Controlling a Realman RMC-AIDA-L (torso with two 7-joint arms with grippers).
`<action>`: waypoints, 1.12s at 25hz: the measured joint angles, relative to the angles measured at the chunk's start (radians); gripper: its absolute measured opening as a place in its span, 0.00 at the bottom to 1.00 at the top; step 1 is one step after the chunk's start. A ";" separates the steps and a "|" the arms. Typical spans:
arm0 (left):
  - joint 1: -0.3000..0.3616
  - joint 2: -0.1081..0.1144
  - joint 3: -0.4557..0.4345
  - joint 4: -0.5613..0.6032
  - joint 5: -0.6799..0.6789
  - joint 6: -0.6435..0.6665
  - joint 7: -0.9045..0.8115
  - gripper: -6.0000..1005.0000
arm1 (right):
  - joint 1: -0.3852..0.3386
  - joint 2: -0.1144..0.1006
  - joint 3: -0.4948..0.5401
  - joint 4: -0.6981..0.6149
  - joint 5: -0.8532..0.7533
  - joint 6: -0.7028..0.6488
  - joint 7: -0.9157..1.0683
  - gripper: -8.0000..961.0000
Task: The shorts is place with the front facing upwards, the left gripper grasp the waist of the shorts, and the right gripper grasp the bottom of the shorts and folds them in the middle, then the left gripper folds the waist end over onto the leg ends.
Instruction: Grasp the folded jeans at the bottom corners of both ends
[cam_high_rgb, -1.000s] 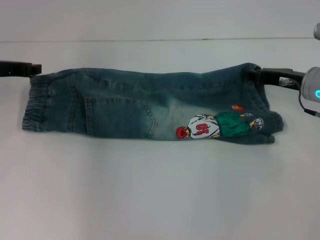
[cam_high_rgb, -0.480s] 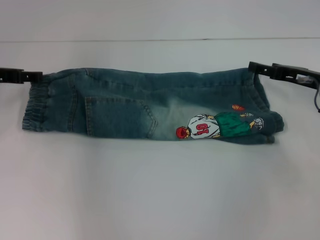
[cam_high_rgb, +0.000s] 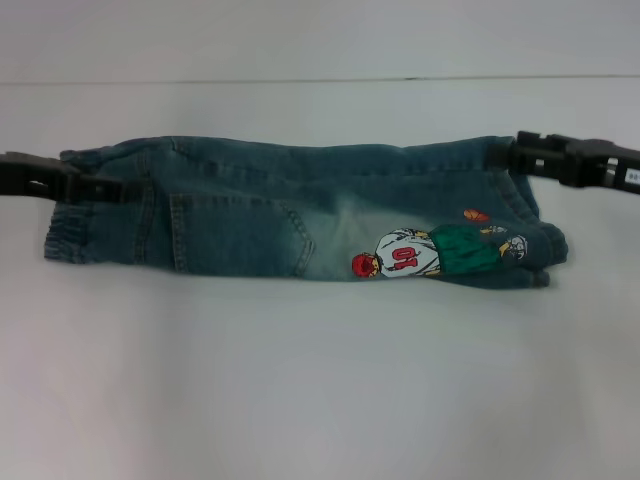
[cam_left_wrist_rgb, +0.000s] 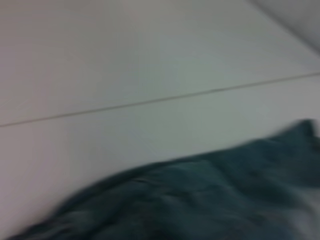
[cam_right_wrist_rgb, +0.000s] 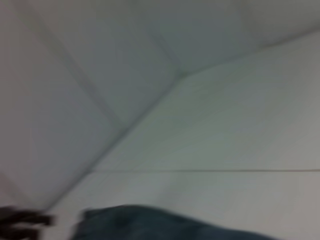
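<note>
The shorts (cam_high_rgb: 300, 215) lie flat on the desk (cam_high_rgb: 320, 380), folded lengthwise into a long band of blue-green washed denim (cartoon patch (cam_high_rgb: 420, 252) facing up), the gathered waist (cam_high_rgb: 68, 225) toward the desk's left edge, leg ends (cam_high_rgb: 525, 215) toward the right.

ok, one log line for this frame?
stage: shorts folded lengthwise on table | left tool: open, above waist end | right tool: at hem end | next: likely both tools to near edge, one at each end

Faded denim shorts (cam_high_rgb: 300, 215), matt table (cam_high_rgb: 320, 380)
</note>
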 joint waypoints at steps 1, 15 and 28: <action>0.001 0.003 -0.013 0.000 -0.019 0.054 0.031 0.94 | -0.004 -0.003 -0.007 -0.011 -0.007 -0.062 -0.012 0.97; 0.000 0.019 -0.074 -0.018 0.233 0.043 0.071 0.93 | -0.019 -0.004 -0.105 -0.058 -0.140 -0.398 -0.037 0.97; -0.055 0.005 0.045 -0.131 0.358 -0.197 -0.013 0.90 | -0.012 0.012 -0.116 -0.051 -0.141 -0.367 -0.045 0.97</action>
